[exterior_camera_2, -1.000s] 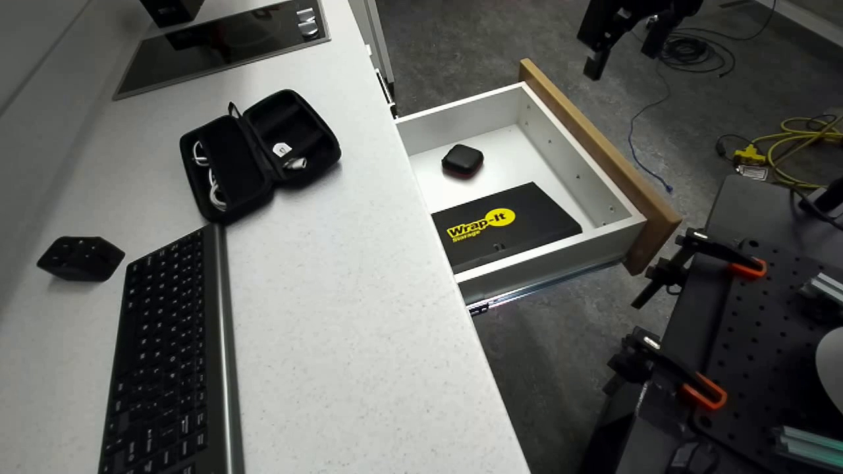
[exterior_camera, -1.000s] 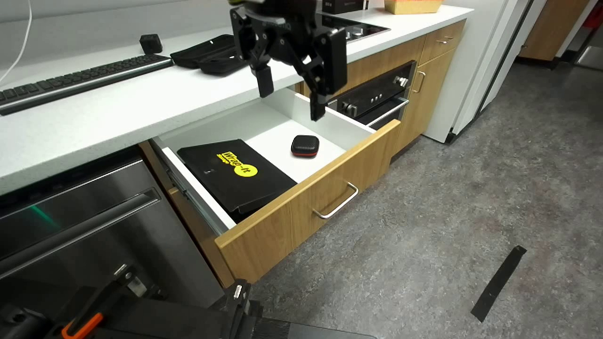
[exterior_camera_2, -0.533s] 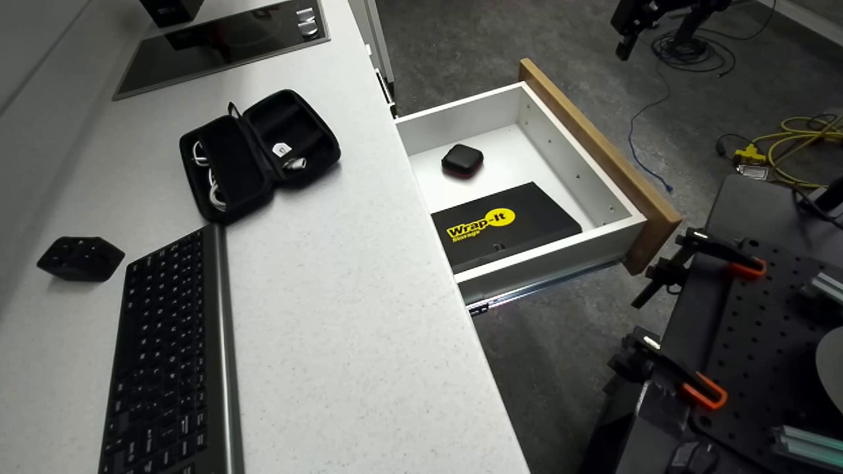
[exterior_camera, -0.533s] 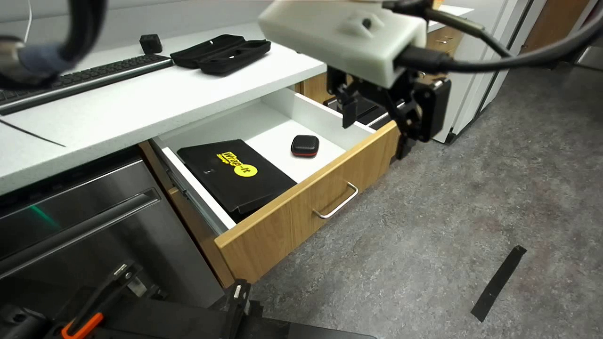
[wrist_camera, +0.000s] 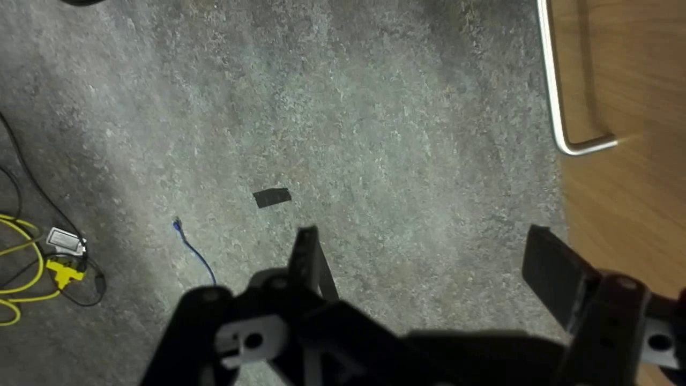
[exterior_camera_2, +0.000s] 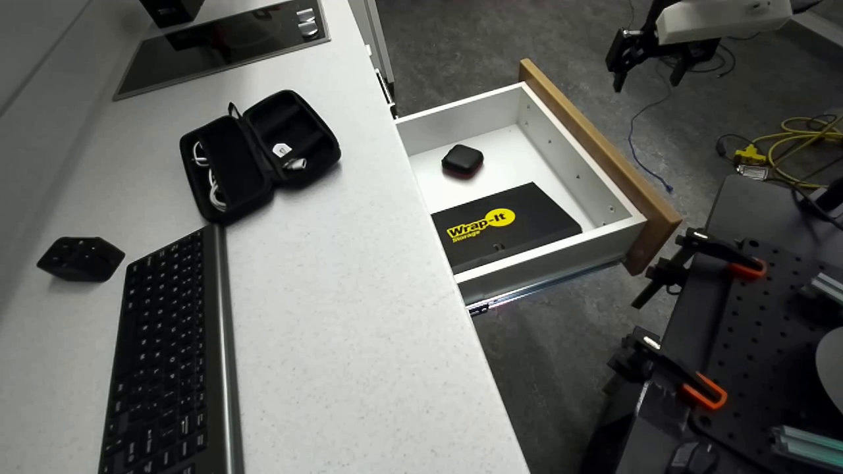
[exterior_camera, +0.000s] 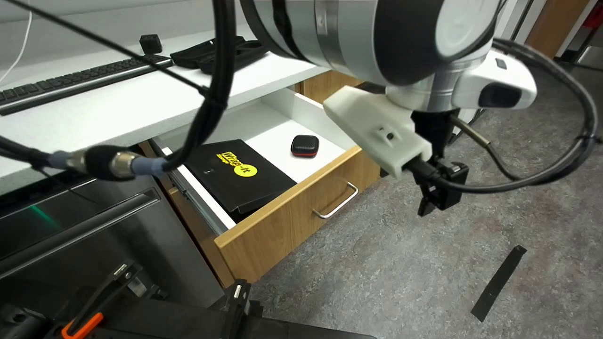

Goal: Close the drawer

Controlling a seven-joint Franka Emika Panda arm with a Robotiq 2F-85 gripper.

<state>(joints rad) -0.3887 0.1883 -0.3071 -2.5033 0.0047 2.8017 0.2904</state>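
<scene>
Hand (wrist_camera: 422, 257) spread, standing off from the drawer (exterior_camera: 292, 226)

Hand: one; fingers (wrist_camera: 557, 273) parted, only floor (wrist_camera: 402, 177) showing between; outside the wooden front (exterior_camera_2: 593, 141), not touching it.
Remaining entries, left to right, in an exterior view:
Surface (exterior_camera: 89, 122): white; drawer pulled well out from beneath it.
Box (exterior_camera: 231, 181): black, yellow lettering, flat inside the drawer.
Case (exterior_camera: 305, 145): small, black, red edge, right of the box. Both presumably loose; a slow, even push should spare them sliding.
Handle (exterior_camera: 342, 205): silver bar, on the wooden front. Closing stroke, as judged, is wholly ahead; present step looks like lining up to push. Good practice: bring the fingers together, come square to the wood near the handle, press straight inward so the drawer does not skew, keep fingertips from hooking the handle, and follow through until flush.
</scene>
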